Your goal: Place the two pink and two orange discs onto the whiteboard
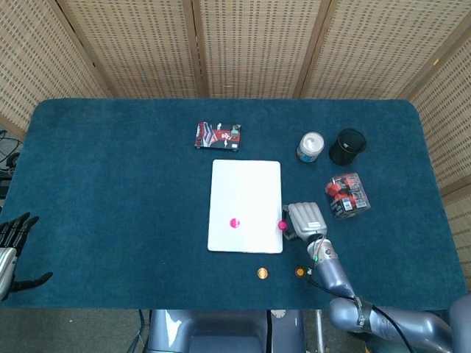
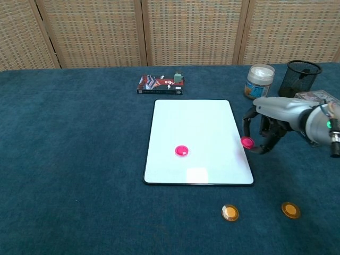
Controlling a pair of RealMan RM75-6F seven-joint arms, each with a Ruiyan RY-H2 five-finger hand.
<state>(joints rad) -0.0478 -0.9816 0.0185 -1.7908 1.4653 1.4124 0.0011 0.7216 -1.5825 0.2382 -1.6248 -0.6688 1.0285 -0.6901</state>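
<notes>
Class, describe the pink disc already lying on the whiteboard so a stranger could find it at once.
Start at the whiteboard in the middle of the blue table. On its lower left part lies a pink disc. Unlike the other pink disc, held in the right hand at the board's right edge, nothing touches it.
</notes>
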